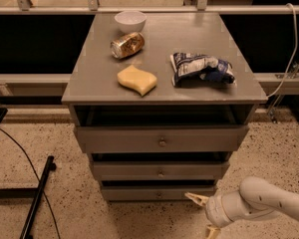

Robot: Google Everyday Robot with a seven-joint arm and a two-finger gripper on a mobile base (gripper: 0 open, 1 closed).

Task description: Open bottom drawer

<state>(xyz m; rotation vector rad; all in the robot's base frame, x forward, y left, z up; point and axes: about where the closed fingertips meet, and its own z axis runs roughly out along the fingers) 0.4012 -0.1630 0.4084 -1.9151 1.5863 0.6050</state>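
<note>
The bottom drawer (139, 193) is the slim lowest grey front of the cabinet, with a small round knob (158, 194), and it looks pushed in. My gripper (204, 215) hangs low at the right, just in front of and below the drawer's right end. It is open, with one cream fingertip (195, 198) close to the drawer front and the other near the floor. Nothing is between them. The white arm (264, 200) comes in from the lower right.
On the cabinet top (89, 78) lie a white bowl (130, 20), a tipped can (127, 45), a yellow sponge (136, 79) and a blue chip bag (202, 68). A black stand leg (37, 198) and cable cross the speckled floor at left.
</note>
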